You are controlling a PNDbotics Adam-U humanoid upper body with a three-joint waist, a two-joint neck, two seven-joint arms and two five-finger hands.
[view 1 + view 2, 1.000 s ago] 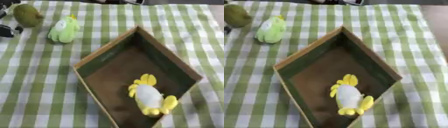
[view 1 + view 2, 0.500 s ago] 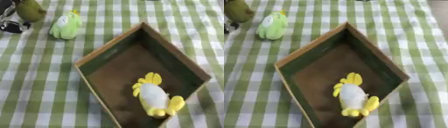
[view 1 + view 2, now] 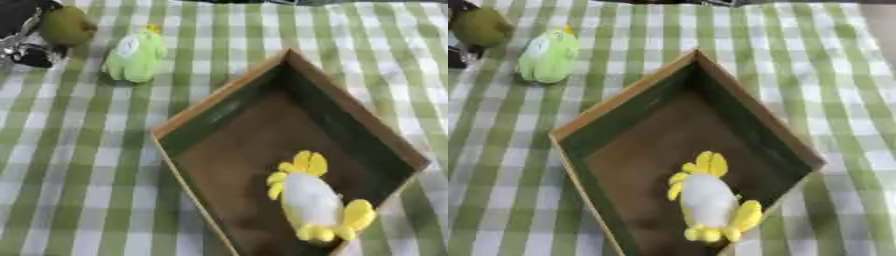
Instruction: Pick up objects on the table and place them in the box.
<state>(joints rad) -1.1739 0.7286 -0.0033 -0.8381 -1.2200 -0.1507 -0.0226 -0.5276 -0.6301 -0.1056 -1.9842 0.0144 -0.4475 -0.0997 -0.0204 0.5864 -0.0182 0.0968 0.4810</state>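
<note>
A brown open box [image 3: 224,107] lies askew in the middle of the green-checked cloth. Inside it, near its lower corner, lies a white and yellow plush toy [image 3: 313,200]. A light green plush toy [image 3: 133,55] rests on the cloth beyond the box's upper left side. Further left sits an olive-green rounded object [image 3: 66,25]. My left hand [image 3: 21,35], black with silver parts, shows at the top left corner, right against the olive object; whether it holds it is hidden. My right hand shows in no view.
The checked tablecloth [image 3: 79,165] covers most of the table. Bare cloth stretches left of and below the box, and also to the box's upper right. The table's far edge runs along the top.
The whole picture has shifted a little, so the camera has moved. The toys, the box and the olive object keep their places relative to one another.
</note>
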